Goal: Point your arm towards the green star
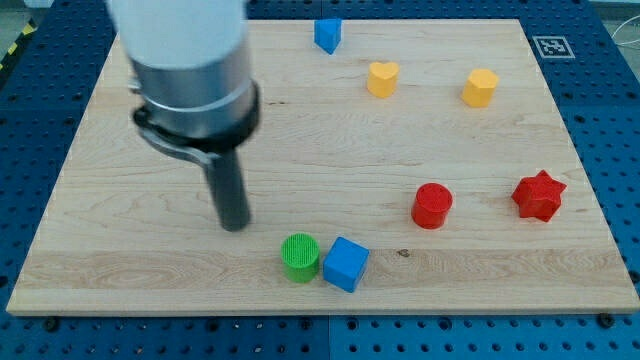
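Observation:
My tip (234,226) rests on the wooden board (120,270) at the view's lower left of centre, under the large grey arm body. A green round block (299,257) stands a little to the lower right of the tip, apart from it. Its shape looks like a ridged cylinder; I cannot make out a star shape. A blue cube (346,264) touches the green block's right side. No other green block shows.
A red cylinder (432,205) and a red star (539,195) stand at the right. A yellow heart (382,78), a yellow hexagon (480,87) and a second blue block (327,34) stand near the top edge.

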Action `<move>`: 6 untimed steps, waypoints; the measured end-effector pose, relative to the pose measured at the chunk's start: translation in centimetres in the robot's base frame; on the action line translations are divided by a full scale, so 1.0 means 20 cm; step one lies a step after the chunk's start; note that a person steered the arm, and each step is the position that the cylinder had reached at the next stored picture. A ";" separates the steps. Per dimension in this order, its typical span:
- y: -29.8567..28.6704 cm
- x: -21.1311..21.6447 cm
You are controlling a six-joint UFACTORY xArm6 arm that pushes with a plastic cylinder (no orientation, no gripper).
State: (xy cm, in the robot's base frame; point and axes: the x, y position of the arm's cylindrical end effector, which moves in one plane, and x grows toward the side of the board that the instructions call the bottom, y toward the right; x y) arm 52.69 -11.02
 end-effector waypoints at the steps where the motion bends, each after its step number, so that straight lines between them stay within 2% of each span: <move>1: -0.27 -0.19; 2: -0.54 -0.41; 3: -0.62 -0.67; 4: -0.61 -0.80; 6: -0.47 -0.87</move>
